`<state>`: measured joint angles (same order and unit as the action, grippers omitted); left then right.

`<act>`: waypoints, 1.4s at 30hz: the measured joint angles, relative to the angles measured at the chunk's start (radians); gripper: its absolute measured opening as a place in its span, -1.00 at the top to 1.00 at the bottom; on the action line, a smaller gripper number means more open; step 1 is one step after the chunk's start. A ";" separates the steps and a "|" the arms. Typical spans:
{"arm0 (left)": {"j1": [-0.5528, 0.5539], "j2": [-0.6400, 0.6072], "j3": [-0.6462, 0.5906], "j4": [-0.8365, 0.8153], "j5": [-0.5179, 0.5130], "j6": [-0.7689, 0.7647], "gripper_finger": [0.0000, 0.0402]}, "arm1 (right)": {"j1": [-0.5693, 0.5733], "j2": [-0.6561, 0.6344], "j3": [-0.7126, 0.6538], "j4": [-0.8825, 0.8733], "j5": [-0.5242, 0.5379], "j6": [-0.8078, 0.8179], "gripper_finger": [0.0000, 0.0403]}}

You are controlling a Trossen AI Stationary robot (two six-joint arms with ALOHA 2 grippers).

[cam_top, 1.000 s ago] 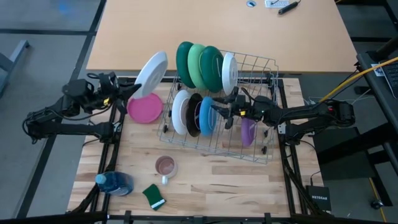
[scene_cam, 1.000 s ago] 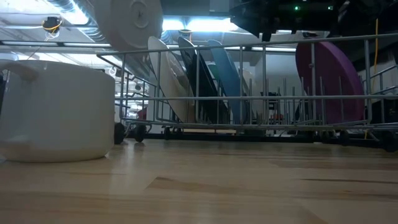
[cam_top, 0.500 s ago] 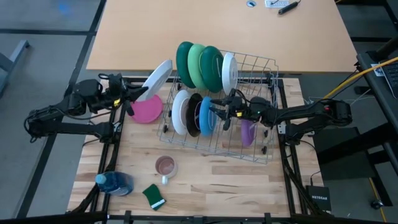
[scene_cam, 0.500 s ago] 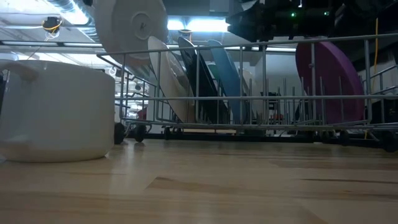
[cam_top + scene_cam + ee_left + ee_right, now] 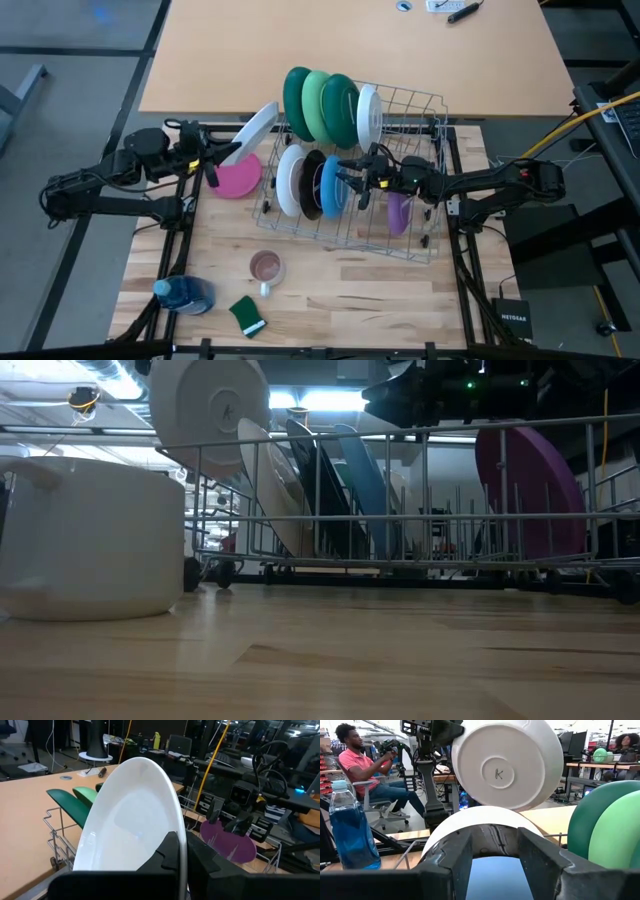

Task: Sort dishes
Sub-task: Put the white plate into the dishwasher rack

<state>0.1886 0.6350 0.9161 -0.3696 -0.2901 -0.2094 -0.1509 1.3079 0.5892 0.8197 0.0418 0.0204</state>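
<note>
Left end effector [image 5: 212, 157] clamped on rim of a white plate [image 5: 252, 130], held tilted in the air just left of the wire rack [image 5: 400, 240], above the pink plate [image 5: 232, 177] lying flat on the tabletop [image 5: 340, 300]. Right end effector [image 5: 352, 172] w/ fingers partly open, empty, over the blue plate [image 5: 333, 187] in rack's front row.

High view: dark green plate [image 5: 297, 100] & light green plate [image 5: 319, 104] upright in back row; purple plate [image 5: 398, 213] at rack's right.

Low view: held plate hangs above rack's left end; white mug [image 5: 85, 538] in foreground.

Left wrist: plate fills view btw fingers.

Right wrist: held plate's underside faces cam; water bottle [image 5: 349, 830] nearby; seated person [image 5: 362, 770] in the background.
</note>
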 joint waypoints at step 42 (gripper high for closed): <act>-0.001 0.037 0.000 -0.019 0.054 0.019 1.00 | -0.202 0.624 1.569 -1.292 -0.333 -0.689 0.20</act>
<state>0.1875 0.6716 0.9161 -0.3886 -0.2360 -0.1900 -0.3527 1.9317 2.1581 -0.4724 -0.2912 -0.6688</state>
